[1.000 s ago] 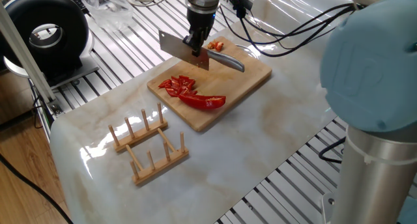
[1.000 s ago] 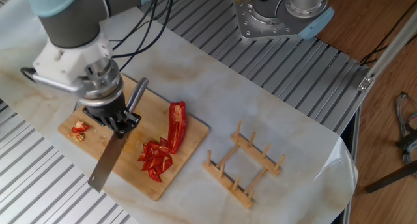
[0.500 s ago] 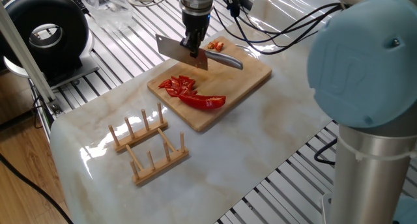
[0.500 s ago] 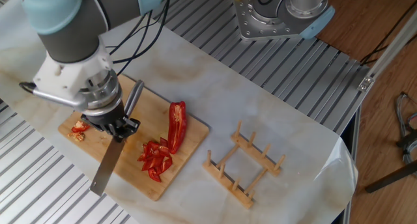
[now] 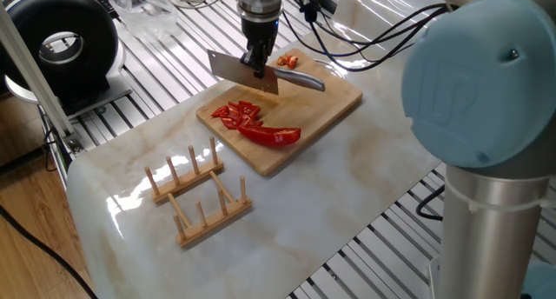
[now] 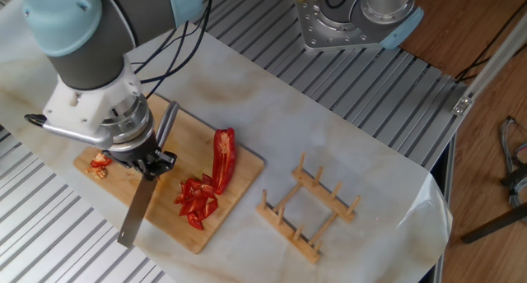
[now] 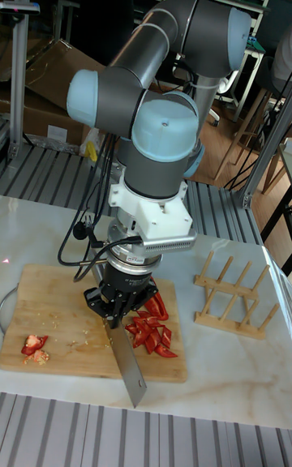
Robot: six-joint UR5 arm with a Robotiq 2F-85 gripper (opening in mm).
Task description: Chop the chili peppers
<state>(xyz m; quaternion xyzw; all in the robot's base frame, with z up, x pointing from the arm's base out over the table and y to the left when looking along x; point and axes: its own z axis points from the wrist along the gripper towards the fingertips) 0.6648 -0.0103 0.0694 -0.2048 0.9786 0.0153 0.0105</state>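
On the board (image 5: 334, 99), the hand (image 6: 148, 164) is clamped on a cleaver (image 6: 137, 211) raised beside the chili peppers (image 5: 258, 123): one pile of cut bits done, one long half (image 6: 223, 156) left whole to chop.

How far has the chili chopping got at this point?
Partly done: a pile of cut chili pieces lies on the cutting board. The gripper holds the knife above the board. One long chili half remains whole, uncut.
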